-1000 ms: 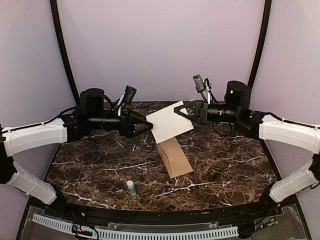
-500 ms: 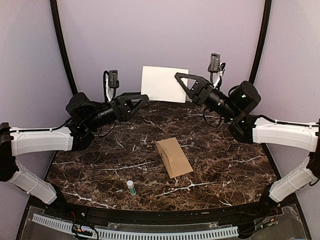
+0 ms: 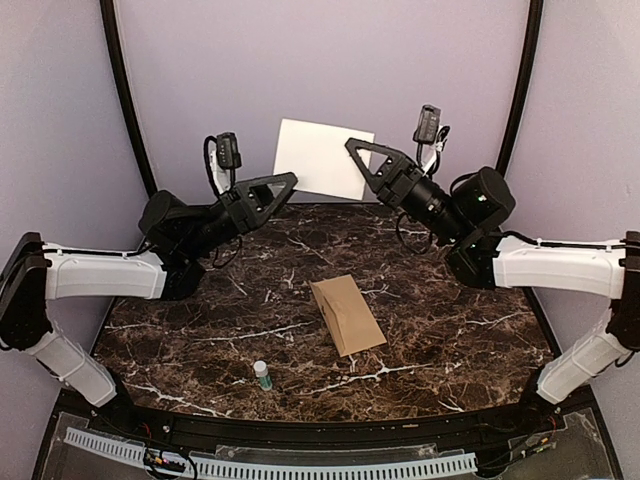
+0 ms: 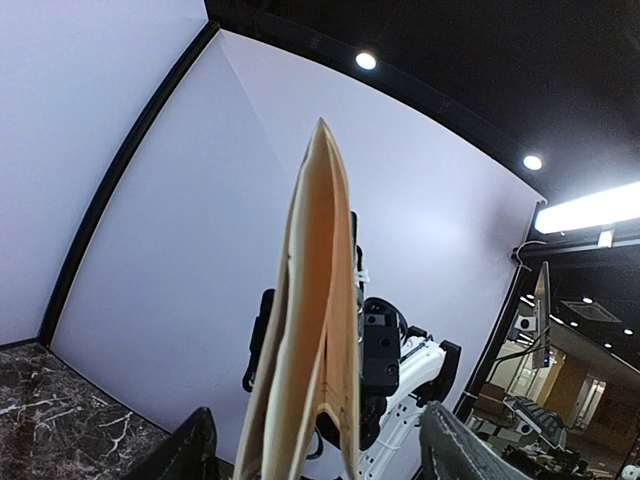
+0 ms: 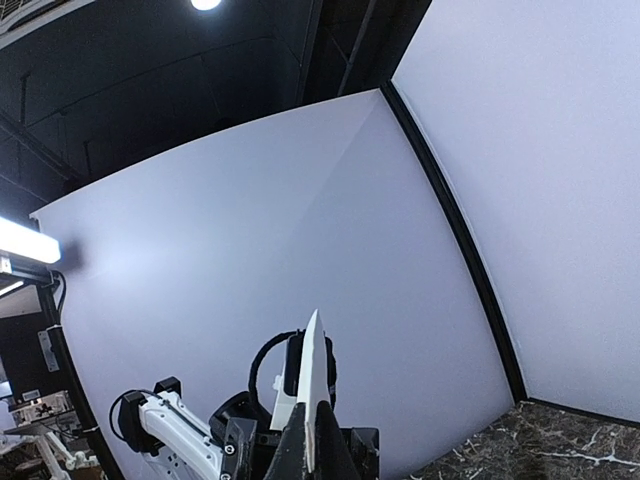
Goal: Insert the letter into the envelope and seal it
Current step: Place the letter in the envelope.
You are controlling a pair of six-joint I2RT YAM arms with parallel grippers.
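The letter (image 3: 322, 158) is a white folded sheet held upright in the air in front of the back wall. My right gripper (image 3: 353, 148) is shut on its right edge. In the right wrist view the letter (image 5: 314, 360) stands edge-on, pinched in that gripper (image 5: 311, 415). My left gripper (image 3: 288, 183) is at the sheet's lower left corner. In the left wrist view the letter (image 4: 315, 300) runs edge-on through the left gripper (image 4: 315, 445), whose jaws stand open, well apart on either side of it. The tan envelope (image 3: 347, 313) lies flat on the table below.
A small glue stick with a white cap (image 3: 262, 375) stands near the front of the dark marble table (image 3: 450, 330). Black frame posts (image 3: 125, 110) rise at the back left and back right. Both arms reach inward over the table's far half.
Both grippers rose from low over the table to in front of the back wall, carrying the letter from a tilt over the envelope to upright. The left jaws narrowed somewhat.
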